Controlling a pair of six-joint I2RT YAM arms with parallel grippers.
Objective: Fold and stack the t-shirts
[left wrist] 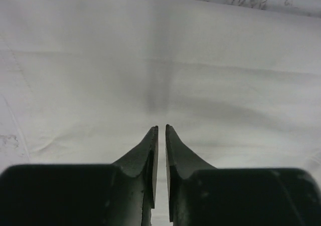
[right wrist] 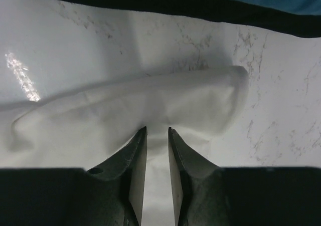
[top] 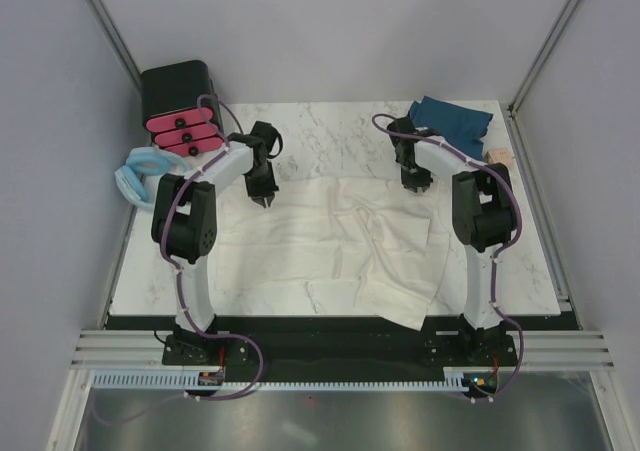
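A black box and a blue ring stood left of the white shirt. The teal shirt lay partly hidden behind the right gripper. The left gripper fingers stood slightly parted and empty; the right fingers' hold on the cloth could not be determined.

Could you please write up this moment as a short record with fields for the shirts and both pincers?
white t-shirt: spread out, wrinkled, on the table
teal t-shirt: bunched at far right corner
left pincer: over white shirt's far left part, jaws nearly together, grip unclear
right pincer: at its far right fold, narrow gap, grip unclear
stacking: not yet done
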